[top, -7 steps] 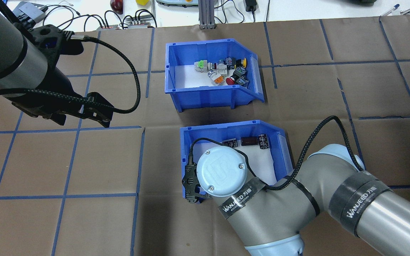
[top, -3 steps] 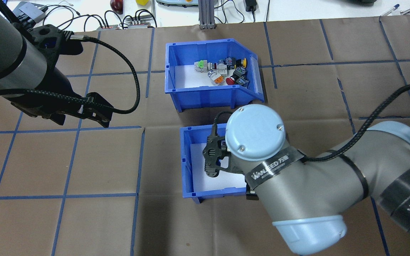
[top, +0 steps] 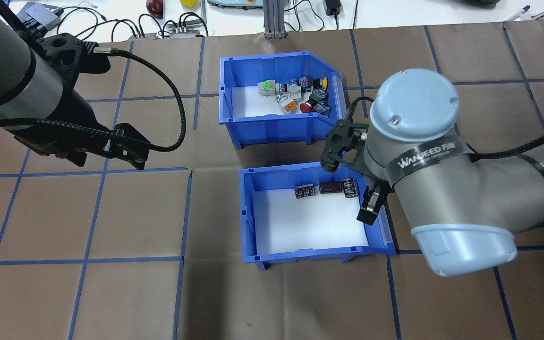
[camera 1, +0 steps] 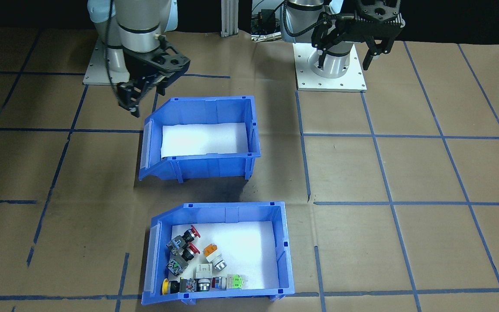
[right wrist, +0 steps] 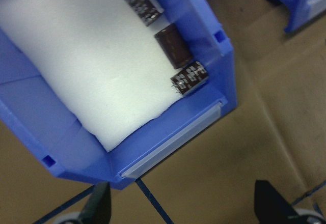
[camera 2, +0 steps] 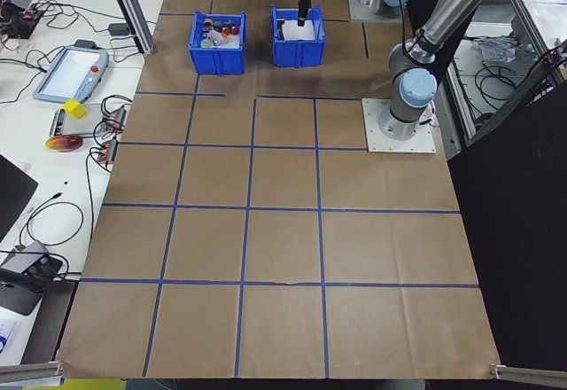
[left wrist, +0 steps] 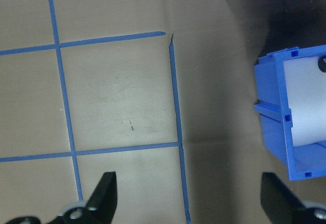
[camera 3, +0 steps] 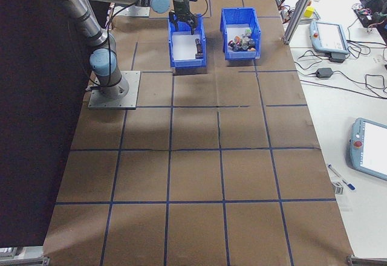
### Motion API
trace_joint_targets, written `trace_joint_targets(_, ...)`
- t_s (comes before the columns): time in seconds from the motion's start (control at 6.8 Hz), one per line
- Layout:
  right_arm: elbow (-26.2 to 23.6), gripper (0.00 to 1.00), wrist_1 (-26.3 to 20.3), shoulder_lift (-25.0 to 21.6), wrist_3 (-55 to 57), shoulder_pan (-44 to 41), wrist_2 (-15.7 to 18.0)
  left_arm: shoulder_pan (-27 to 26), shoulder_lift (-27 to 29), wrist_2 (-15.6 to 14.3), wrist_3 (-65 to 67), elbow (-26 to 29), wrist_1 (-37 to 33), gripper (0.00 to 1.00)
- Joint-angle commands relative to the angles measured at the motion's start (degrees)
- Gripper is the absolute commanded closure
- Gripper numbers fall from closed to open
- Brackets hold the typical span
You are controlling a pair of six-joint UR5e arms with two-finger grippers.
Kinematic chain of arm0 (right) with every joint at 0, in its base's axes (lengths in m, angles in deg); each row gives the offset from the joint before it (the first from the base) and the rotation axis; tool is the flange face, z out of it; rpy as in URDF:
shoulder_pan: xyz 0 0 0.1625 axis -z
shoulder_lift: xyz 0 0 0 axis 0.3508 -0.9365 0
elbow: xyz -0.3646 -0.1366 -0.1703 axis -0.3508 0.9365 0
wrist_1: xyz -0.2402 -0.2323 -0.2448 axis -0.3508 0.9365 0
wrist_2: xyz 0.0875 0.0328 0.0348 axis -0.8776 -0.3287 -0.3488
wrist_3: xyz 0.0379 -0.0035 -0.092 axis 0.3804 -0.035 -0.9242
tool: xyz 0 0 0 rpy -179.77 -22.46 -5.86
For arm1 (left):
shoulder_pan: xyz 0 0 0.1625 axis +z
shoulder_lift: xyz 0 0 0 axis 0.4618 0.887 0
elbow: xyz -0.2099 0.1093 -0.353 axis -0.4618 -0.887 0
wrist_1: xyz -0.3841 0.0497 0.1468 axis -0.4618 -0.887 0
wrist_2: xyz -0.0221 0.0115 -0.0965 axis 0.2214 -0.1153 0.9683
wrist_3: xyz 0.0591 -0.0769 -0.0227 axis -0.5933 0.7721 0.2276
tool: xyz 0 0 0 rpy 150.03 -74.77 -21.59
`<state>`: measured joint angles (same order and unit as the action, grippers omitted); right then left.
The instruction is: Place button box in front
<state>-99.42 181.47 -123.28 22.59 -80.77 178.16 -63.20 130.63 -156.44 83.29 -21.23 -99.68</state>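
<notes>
While the button box [camera 1: 219,253] waits at six o'clock in the front-facing view, the open, empty right claw [camera 1: 139,97] hangs beside the capacitor bin [camera 1: 199,138]. Overhead, the left claw [top: 128,151] idles open at nine o'clock, apparently leaving room.

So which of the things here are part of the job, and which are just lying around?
Job:
button box
right gripper, open, over the capacitor bin's low end
left gripper, open, off to the side

Lying about:
capacitor bin
tablet
yellow block
</notes>
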Motion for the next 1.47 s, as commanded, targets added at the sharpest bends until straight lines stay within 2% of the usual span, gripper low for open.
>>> trace_joint_targets(0.0,6.54,0.00,-4.70,1.30,17.66,4.51,0.01,0.00,0.16,0.00,0.00,-0.02,-0.05,0.01)
trace_joint_targets(0.15,10.67,0.00,-10.40,2.00,23.40,7.49,-0.07,0.00,0.16,-0.09,0.00,-0.02,-0.05,0.01)
trace_joint_targets(0.29,14.19,0.00,-15.07,2.70,29.38,10.66,-3.29,0.00,0.25,-0.09,0.00,-0.02,-0.05,0.01)
trace_joint_targets(0.44,16.31,0.00,-17.03,3.23,33.53,12.34,-7.94,0.00,0.34,-0.09,0.00,-0.10,-0.05,0.01)
trace_joint_targets(0.59,17.29,0.00,-16.01,4.20,39.57,12.45,-7.55,0.00,0.42,-0.09,0.00,-0.10,-0.05,0.01)
trace_joint_targets(0.88,24.03,0.00,-17.39,10.76,41.21,12.53,-7.20,0.00,0.51,-0.09,0.00,-0.10,-0.05,0.01)
trace_joint_targets(1.32,23.11,0.00,-17.58,11.50,41.56,12.53,-7.28,0.00,0.60,-0.09,0.00,-0.19,-0.05,0.01)
